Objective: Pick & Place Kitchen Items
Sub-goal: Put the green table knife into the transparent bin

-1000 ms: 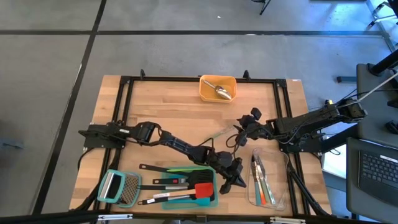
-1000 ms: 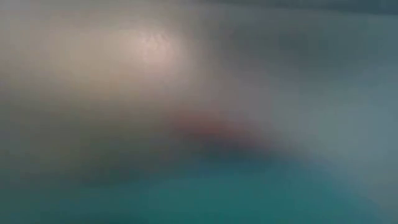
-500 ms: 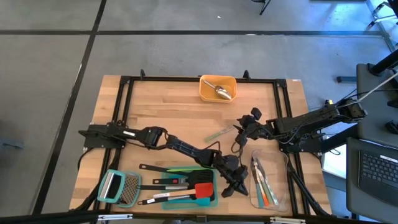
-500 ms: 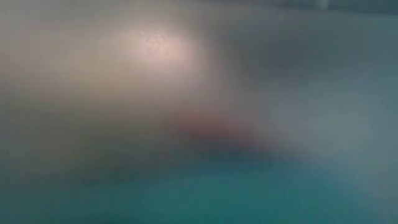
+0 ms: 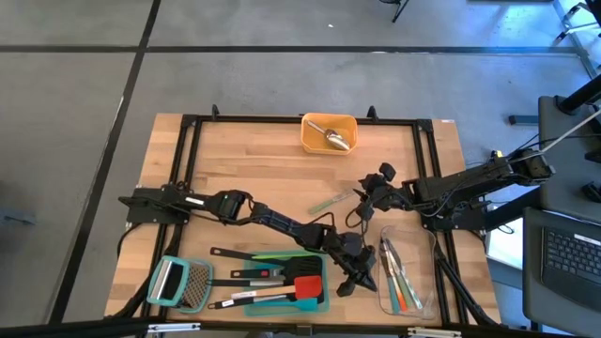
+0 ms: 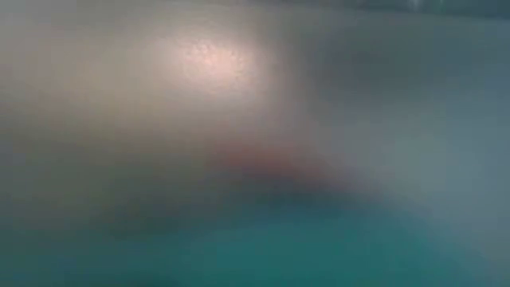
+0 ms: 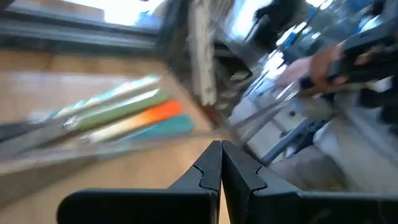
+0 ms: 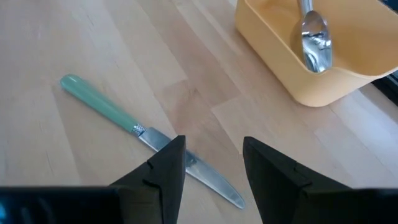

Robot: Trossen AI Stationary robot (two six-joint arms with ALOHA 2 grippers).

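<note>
Left hand [image 5: 346,284] low near the counter's [image 5: 244,160] front edge, in the gap between the teal tray [image 5: 321,302] and the clear container [image 5: 424,302]; fingers [image 7: 211,171] pressed together, nothing between them. Left wrist view, blurred, shows green, orange and teal handles lying in the clear container

Right hand [image 5: 360,212] hovers right of counter centre, fingers [image 8: 168,165] apart and empty, just right of a green-handled knife [image 8: 134,129] lying flat on bare wood

Teal tray holds black turners [image 5: 246,255], a red turner [image 5: 302,285] and a slim green spatula [image 5: 286,254]. Orange bin [image 5: 314,141] at the far edge holds a silver scoop [image 5: 334,137]. Grater [image 5: 178,282] lies just left of the tray

Low view too blurred to read
</note>
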